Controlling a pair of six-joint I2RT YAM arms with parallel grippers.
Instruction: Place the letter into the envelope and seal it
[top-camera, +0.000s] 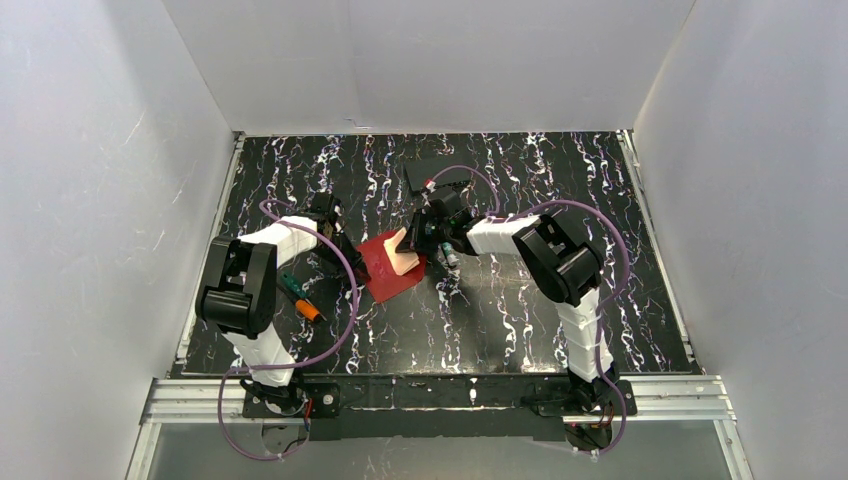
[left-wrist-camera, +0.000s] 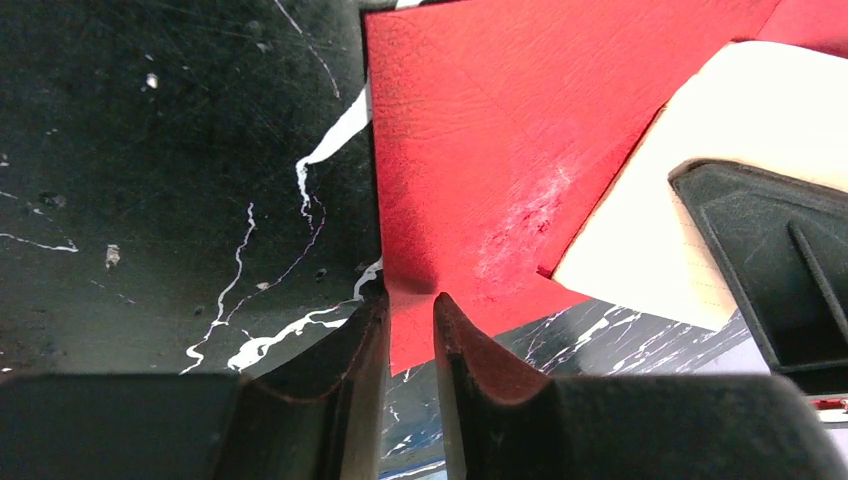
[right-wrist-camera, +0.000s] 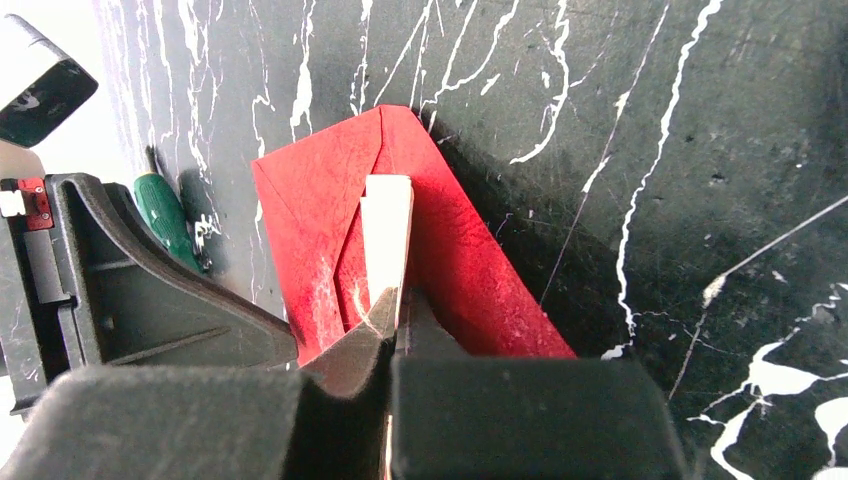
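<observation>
The dark red envelope (top-camera: 385, 272) lies on the black marbled table, its flap side up. My left gripper (left-wrist-camera: 410, 305) is at its left corner, jaws a little apart, and that corner of the envelope (left-wrist-camera: 480, 130) sits loose in the gap. My right gripper (right-wrist-camera: 400, 300) is shut on the white letter (right-wrist-camera: 385, 225), held on edge, with the far end inside the envelope (right-wrist-camera: 460, 260) mouth. From above, the letter (top-camera: 405, 255) pokes out of the envelope toward the right gripper (top-camera: 418, 245). The left gripper (top-camera: 352, 262) is at the envelope's left.
A green-handled screwdriver (top-camera: 300, 297) and an orange-handled tool lie left of the envelope, under the left arm. A dark rectangular block (top-camera: 435, 172) sits at the back of the table behind the right gripper. White walls enclose three sides.
</observation>
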